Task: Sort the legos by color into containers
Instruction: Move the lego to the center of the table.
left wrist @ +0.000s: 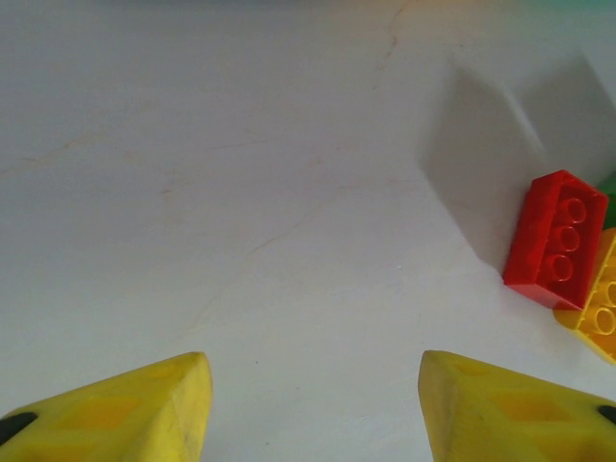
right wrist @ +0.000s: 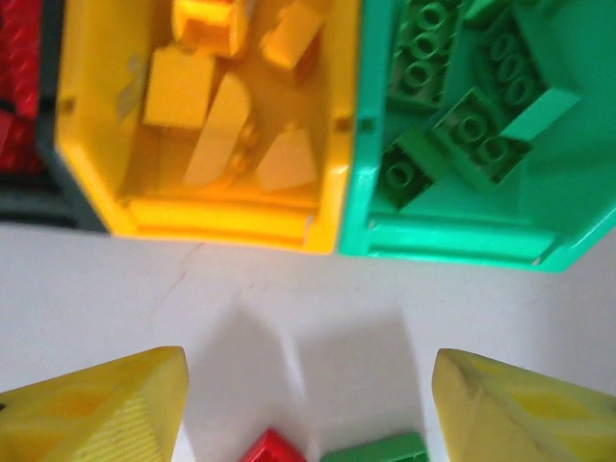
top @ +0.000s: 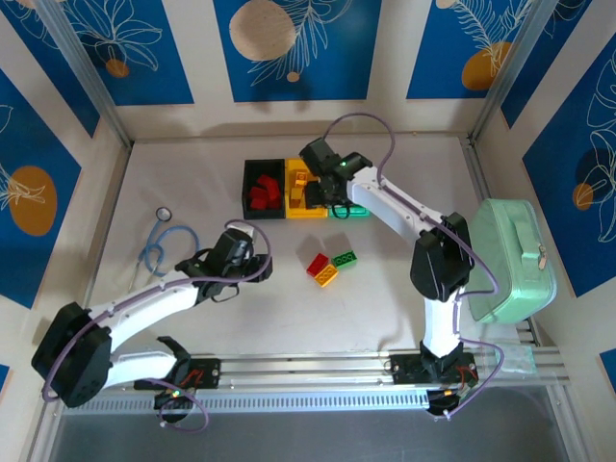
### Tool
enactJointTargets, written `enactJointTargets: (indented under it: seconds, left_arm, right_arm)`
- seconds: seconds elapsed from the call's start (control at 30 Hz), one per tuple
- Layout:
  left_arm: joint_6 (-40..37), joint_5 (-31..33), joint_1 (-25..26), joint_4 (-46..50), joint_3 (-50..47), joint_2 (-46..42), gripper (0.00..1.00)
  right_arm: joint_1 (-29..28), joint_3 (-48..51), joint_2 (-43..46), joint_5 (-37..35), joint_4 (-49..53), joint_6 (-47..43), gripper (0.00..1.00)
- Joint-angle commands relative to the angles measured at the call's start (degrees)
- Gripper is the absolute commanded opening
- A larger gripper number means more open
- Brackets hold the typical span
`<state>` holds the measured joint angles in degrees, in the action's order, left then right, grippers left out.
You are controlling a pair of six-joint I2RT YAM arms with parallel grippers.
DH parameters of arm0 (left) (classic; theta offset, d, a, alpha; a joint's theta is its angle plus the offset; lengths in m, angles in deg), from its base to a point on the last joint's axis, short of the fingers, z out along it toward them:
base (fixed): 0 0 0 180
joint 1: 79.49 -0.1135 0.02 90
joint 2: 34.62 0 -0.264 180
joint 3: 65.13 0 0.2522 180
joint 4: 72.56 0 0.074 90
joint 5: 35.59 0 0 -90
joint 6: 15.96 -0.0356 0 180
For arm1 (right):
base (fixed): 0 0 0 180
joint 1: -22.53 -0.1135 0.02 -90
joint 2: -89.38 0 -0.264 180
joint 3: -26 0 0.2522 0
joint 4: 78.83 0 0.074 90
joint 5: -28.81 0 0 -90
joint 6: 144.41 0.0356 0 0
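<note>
Left gripper [left wrist: 313, 375], jaws apart and empty, hovers near a loose red lego [left wrist: 555, 238], yellow lego [left wrist: 602, 313] and green lego [top: 345, 258] on the table [left wrist: 241, 192]; right gripper [right wrist: 308, 371], also spread and empty, faces the yellow bin [right wrist: 221, 219] and green bin [right wrist: 452, 241] of matching bricks, with the black bin [top: 246, 188] seemingly holding red.

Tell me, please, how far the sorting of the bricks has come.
Done: red bricks lie in the black bin, yellow bricks in the yellow bin, green bricks in the green bin. In hand: nothing; the left gripper and the right gripper are open and empty. Left: a loose red brick, a loose yellow brick and a loose green brick on the table.
</note>
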<state>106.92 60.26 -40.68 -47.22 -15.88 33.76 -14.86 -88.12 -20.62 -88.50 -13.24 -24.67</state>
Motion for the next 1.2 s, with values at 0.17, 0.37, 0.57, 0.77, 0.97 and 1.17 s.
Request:
enactJointTargets:
  seconds: [0.17, 0.37, 0.57, 0.77, 0.97, 1.17]
  left_arm:
    - [-0.73, -3.94, 1.84, -5.41, 4.72, 6.87, 0.60]
    - [-0.98, -5.70, 3.15, -6.94, 8.02, 13.11, 0.61]
    - [-1.40, -7.05, 4.17, -7.45, 12.01, 19.28, 0.62]
    - [-2.81, -7.58, 6.55, -6.31, 17.06, 24.53, 0.62]
    - [-3.01, -9.35, 7.79, -5.86, 20.34, 28.78, 0.62]
    - [-1.84, -10.39, 7.95, -6.13, 22.02, 32.26, 0.61]
  right_arm:
    - [-8.04, 11.82, 7.35, -3.54, -5.30, 0.09, 0.69]
    - [-10.16, 21.53, 13.03, -4.94, -6.16, 4.57, 0.69]
    - [-10.16, 30.82, 20.52, -5.29, -7.08, 8.83, 0.69]
    - [-8.69, 39.43, 27.55, -5.09, -7.24, 14.01, 0.69]
    - [-5.15, 47.30, 34.22, -2.06, -9.35, 16.70, 0.69]
    - [-2.02, 50.76, 39.71, -0.56, -9.57, 16.48, 0.69]
